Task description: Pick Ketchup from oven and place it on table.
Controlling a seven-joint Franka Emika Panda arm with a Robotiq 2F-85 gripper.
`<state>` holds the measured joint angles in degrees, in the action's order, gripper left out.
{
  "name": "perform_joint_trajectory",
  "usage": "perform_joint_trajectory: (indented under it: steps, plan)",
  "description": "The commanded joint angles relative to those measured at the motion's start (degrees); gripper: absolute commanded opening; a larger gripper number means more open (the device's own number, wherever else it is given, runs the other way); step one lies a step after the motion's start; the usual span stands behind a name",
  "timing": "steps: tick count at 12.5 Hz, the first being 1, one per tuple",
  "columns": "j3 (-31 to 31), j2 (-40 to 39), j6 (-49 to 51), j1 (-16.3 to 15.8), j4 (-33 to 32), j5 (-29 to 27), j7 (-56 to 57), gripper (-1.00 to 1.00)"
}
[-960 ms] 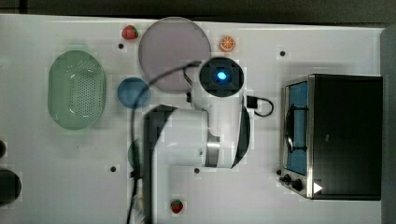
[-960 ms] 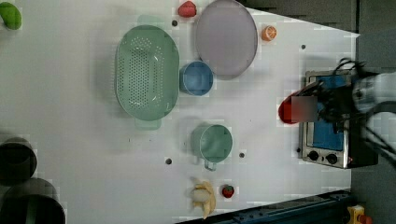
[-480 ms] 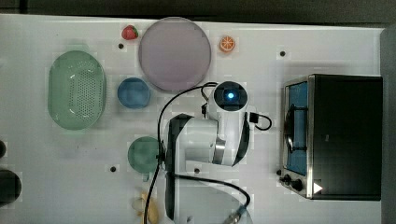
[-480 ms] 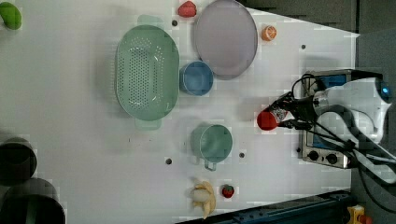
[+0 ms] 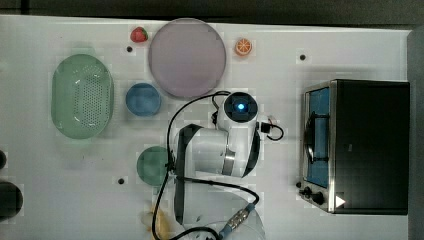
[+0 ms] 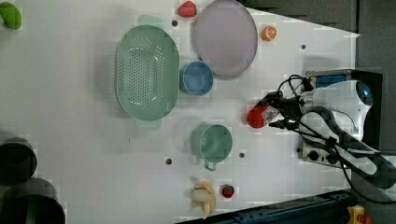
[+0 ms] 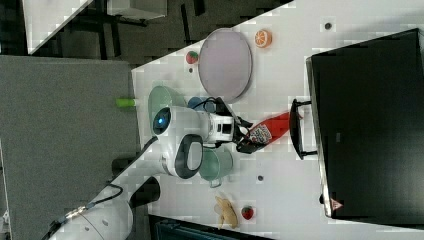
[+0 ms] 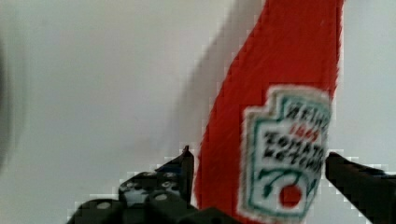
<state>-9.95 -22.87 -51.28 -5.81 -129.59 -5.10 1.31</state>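
The arm has come almost straight down since a second ago, lowering the Ketchup [image 6: 261, 116] toward the white table [image 6: 70, 116]. So the bottle is out, and it has been brought down. The gripper [image 8: 259, 175] has let go of the bottle, one finger on each side of its label. The cap is hard to make out. In the top view the arm covers the bottle. I cannot tell if it touches the table yet.

White arm [image 5: 215, 150], black cables, blue light
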Motion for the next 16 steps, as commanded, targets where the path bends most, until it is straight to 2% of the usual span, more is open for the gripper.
perform_joint_trajectory:
  steps: [1, 4, 8, 12, 16]
  plan:
    - [1.2, 5.9, 0.6, -1.2, 3.3, 0.6, -0.4, 1.00]
    - [1.2, 12.8, 8.2, -1.2, 8.2, 0.6, -0.4, 1.00]
    - [1.1, 18.9, 22.1, -1.2, 18.8, 0.8, -0.4, 1.00]
    - [1.3, 19.7, 33.3, -1.2, 29.3, 1.2, -0.4, 1.00]
    - [1.0, 19.7, 45.1, -1.0, 36.6, 1.3, -0.4, 1.00]
